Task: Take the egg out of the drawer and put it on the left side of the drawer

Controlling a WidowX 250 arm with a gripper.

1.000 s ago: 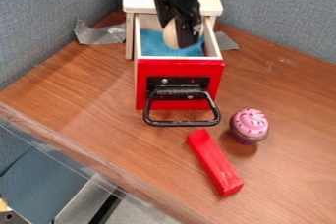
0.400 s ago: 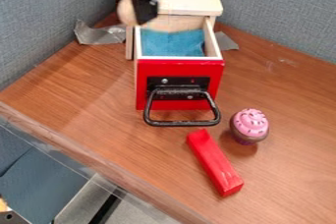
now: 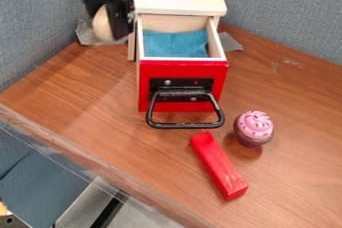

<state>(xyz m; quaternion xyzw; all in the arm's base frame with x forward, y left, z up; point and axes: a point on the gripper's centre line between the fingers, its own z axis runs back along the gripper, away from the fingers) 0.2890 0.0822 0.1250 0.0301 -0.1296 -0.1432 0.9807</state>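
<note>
Nearest you: red rectangular wooden block, lying at a slant toward the near edge of the brown wood-grain table. Toy cupcake with pink frosting and a brown base is up and to its right, upright. Neither should matter for this move.

Next back: black metal loop handle on the red-fronted wooden drawer. Drawer's pulled open, blue cloth lining inside.

Further back, left of the drawer's far left corner: your black two-finger gripper, clamped on the pale tan egg. Egg's out of the drawer, on the correct side. I can't tell how high it is over the table, so I'd read the step as lower, then let go.

Risks: opening too high drops it, and a rounded egg will roll, maybe down the table or back against the drawer. Crumpled grey tape sits behind it; set down on that and the egg could tip or catch. Drift right on the way down and a finger may clip the drawer's left wall. Too far back, you could bump the blue-grey fabric panel.
</note>
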